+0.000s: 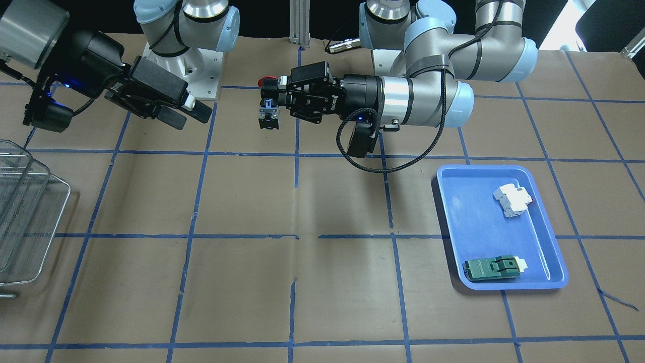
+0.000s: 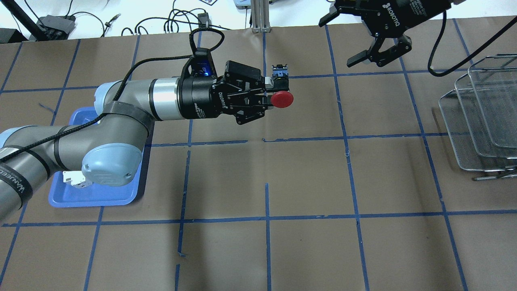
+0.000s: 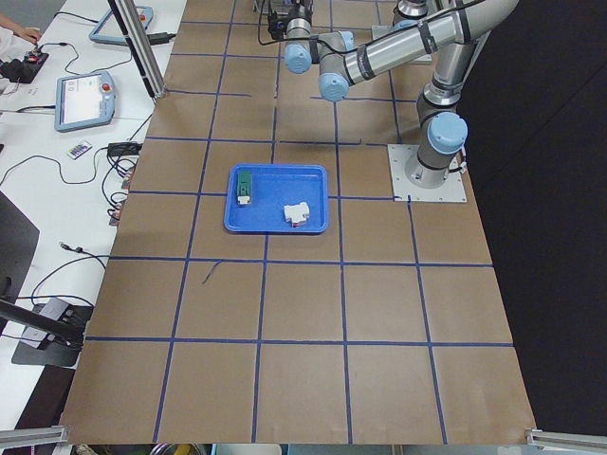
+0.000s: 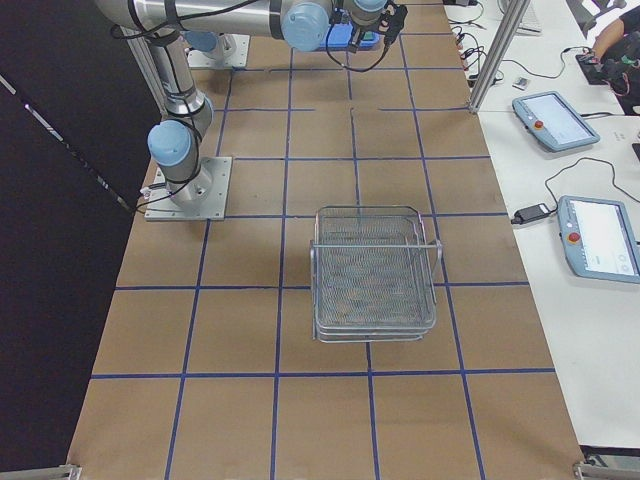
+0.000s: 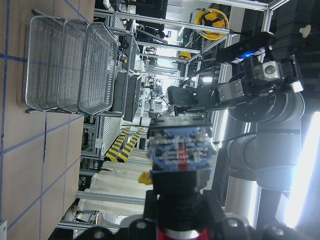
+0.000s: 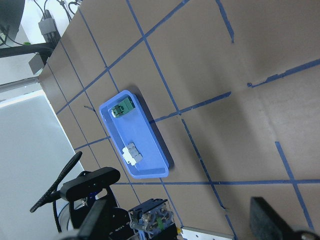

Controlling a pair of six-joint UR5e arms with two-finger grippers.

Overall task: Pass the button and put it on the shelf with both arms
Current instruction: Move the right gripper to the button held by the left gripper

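Place: a robotics lab or industrial test cell (more factory floor than office).
Work surface: table (image 1: 342, 282) papered brown, marked with a blue tape grid (image 1: 242, 236).
Machines: left arm (image 2: 133, 101) and right arm (image 1: 30, 30), bolted to mounting plates (image 3: 403, 185).
Side bench: teach pendants (image 4: 560, 120), loose cables (image 2: 176, 16).
Background: yellow hard hat (image 5: 212, 20), hazard-striped barriers (image 5: 125, 142).

Two robot arms of brushed silver tubing, the left arm (image 2: 133, 101) and the right arm (image 1: 30, 30), carry rounded light blue caps at every joint. Black braided cables (image 2: 52, 136) run along them under black straps, one strap lettered in white. Each arm ends in a black two-finger pincer, the left pincer (image 2: 271, 92) and the right pincer (image 2: 365, 60), marked ROBOTIQ in white. Small blue lights glow at the wrists. The bases are bolted to pale square plates (image 3: 403, 190).
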